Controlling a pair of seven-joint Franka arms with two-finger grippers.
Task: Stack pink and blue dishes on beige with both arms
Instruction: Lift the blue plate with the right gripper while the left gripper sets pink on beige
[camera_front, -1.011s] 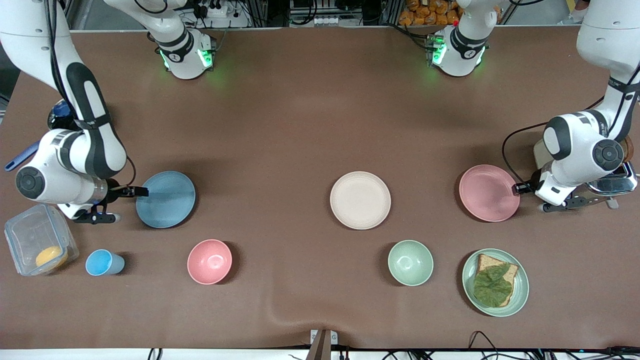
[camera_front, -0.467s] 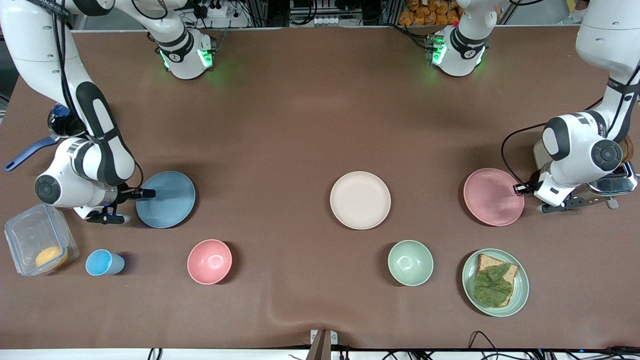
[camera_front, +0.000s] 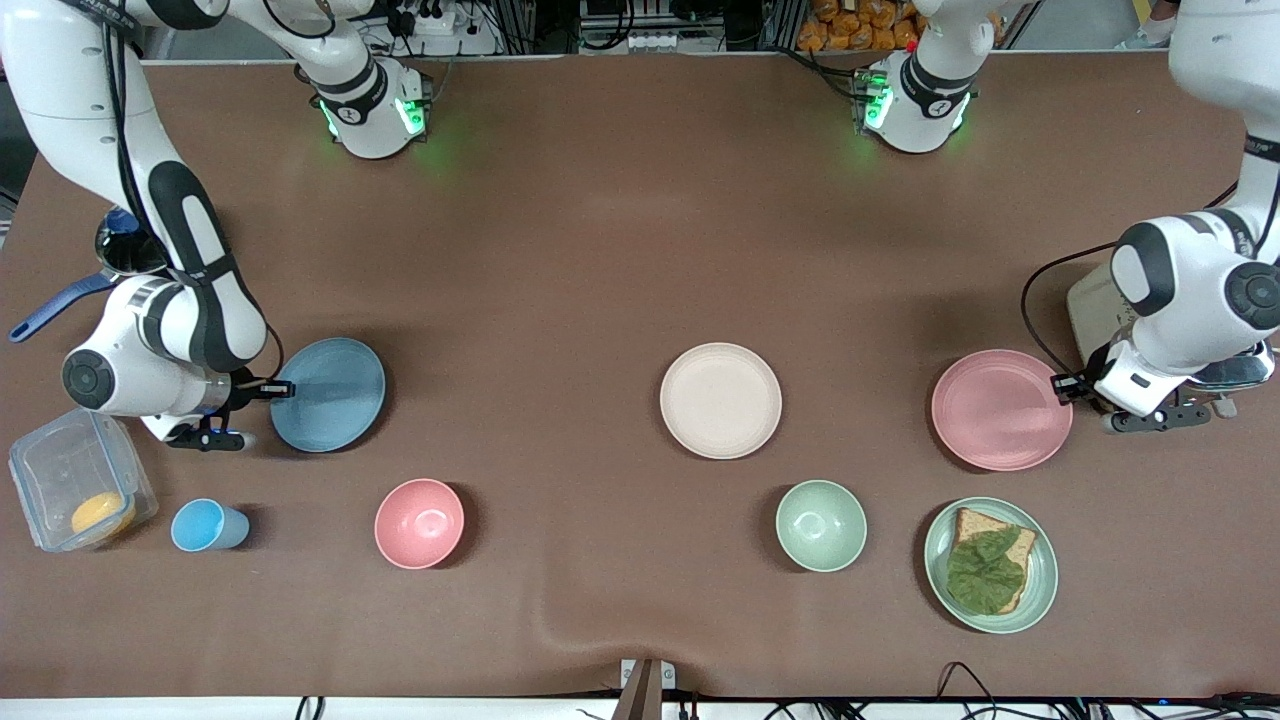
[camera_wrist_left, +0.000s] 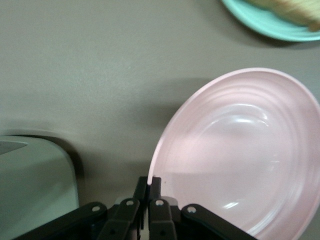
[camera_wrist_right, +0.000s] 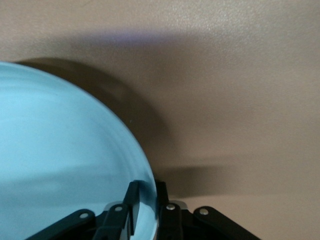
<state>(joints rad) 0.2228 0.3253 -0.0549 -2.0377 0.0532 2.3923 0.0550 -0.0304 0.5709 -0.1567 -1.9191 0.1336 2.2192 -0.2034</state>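
Note:
The beige plate (camera_front: 720, 400) lies flat at the table's middle. My left gripper (camera_front: 1062, 387) is shut on the rim of the pink plate (camera_front: 1000, 409), which hangs tilted above the table toward the left arm's end. The left wrist view shows the pink plate (camera_wrist_left: 240, 155) with its rim pinched in my left gripper (camera_wrist_left: 150, 183). My right gripper (camera_front: 280, 390) is closing on the rim of the blue plate (camera_front: 328, 394), which still rests on the table. In the right wrist view the blue plate (camera_wrist_right: 60, 165) has its rim between the jaws of my right gripper (camera_wrist_right: 148, 189).
A pink bowl (camera_front: 419, 523), a green bowl (camera_front: 821, 525) and a green plate with bread (camera_front: 990, 564) stand nearer the camera. A blue cup (camera_front: 205, 525) and a clear box (camera_front: 75, 490) sit by the right arm. A toaster (camera_front: 1232, 368) stands under the left arm.
The left gripper has lifted its plate. The pink plate has risen and shifted toward the left arm's end, tilting. The blue plate is still on the table, with the right gripper lowered to its rim.

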